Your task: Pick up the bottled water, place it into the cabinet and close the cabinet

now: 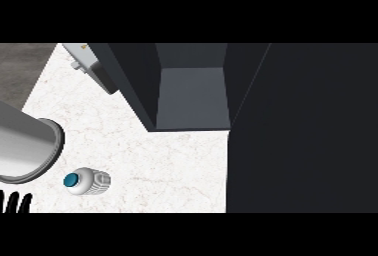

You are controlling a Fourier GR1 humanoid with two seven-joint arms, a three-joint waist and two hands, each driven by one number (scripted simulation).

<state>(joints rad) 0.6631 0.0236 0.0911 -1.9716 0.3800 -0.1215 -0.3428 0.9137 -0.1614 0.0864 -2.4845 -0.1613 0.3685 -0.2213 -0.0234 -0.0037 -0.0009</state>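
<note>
The bottled water stands on the white marble counter at the lower left, seen from above as a clear ribbed bottle with a blue cap. The dark cabinet sits at the top middle with its inside open toward me; its open door is a large dark panel filling the right side. My left hand shows only as black fingertips at the lower left edge, left of the bottle and apart from it, fingers straight. The right hand does not show.
A grey cylinder stands at the left edge above the bottle. A light grey fixture lies at the back left beside the cabinet. The counter's left edge borders a darker floor.
</note>
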